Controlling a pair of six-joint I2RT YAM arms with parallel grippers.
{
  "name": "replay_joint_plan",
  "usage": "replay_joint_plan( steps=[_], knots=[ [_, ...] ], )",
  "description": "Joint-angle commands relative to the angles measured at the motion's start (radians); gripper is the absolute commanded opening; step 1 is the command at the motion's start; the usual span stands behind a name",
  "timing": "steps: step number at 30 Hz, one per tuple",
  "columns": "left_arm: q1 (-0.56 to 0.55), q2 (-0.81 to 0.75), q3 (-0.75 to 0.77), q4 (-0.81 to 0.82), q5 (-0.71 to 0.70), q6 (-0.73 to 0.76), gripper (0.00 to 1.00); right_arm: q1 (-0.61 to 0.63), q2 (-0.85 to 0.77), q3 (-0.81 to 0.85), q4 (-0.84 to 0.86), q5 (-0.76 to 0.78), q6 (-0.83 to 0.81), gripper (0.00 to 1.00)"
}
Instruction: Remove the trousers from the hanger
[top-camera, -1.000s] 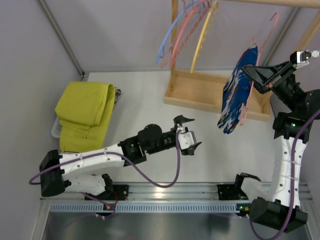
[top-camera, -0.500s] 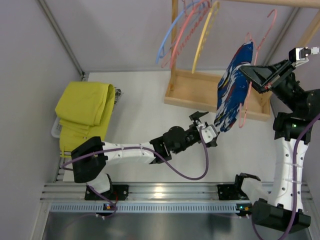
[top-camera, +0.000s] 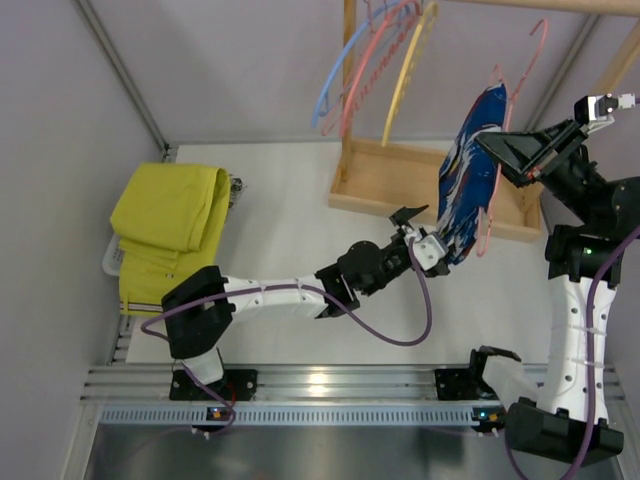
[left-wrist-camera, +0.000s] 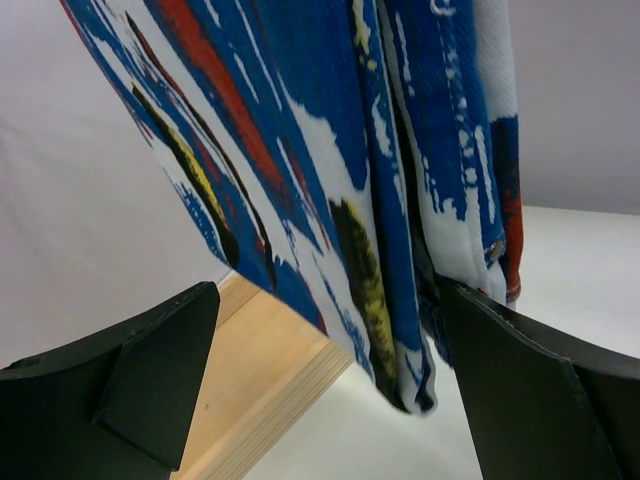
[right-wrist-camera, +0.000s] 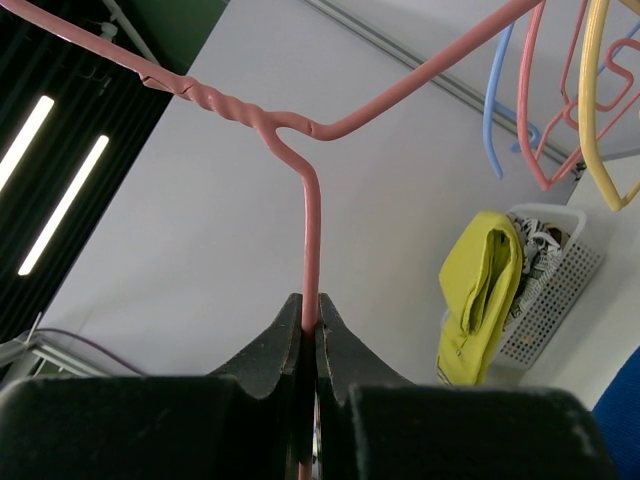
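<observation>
The blue trousers (top-camera: 468, 170) with white and red patches hang over the pale-pink hanger (top-camera: 488, 228), held in the air at the right. My right gripper (top-camera: 500, 150) is shut on the hanger's wire; the right wrist view shows the pink wire (right-wrist-camera: 310, 220) pinched between the jaws of the gripper (right-wrist-camera: 310, 312). My left gripper (top-camera: 425, 235) is open at the trousers' lower end. In the left wrist view the hanging cloth (left-wrist-camera: 330, 150) fills the space between and above the two fingers of the gripper (left-wrist-camera: 330, 335), and its hem sits next to the right finger (left-wrist-camera: 520, 380).
A wooden rack base (top-camera: 400, 185) stands behind the trousers, also in the left wrist view (left-wrist-camera: 260, 390). Blue (top-camera: 335, 75), pink (top-camera: 365, 70) and yellow (top-camera: 405, 70) hangers hang on its rail. A folded yellow garment (top-camera: 170, 225) lies on a white basket (top-camera: 108, 262) at the left.
My left arm has reached right and away from me, bringing its open gripper up to the trousers' lower end. My right gripper with the hanger has stayed almost still.
</observation>
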Motion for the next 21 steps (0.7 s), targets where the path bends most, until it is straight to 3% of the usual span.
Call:
replay_joint_plan(
  steps=[1, 14, 21],
  knots=[
    [0.0, 0.026, 0.084, 0.086, -0.024, -0.012, 0.98, 0.023, -0.039, 0.066, 0.153, 0.057, -0.036, 0.0],
    [0.014, 0.079, 0.178, 0.088, -0.044, 0.042, 0.97, 0.048, -0.066, 0.024, 0.113, 0.058, -0.056, 0.0],
    [0.045, 0.119, 0.273, 0.088, -0.052, 0.071, 0.89, 0.056, -0.075, 0.018, 0.105, 0.063, -0.054, 0.0]
  ],
)
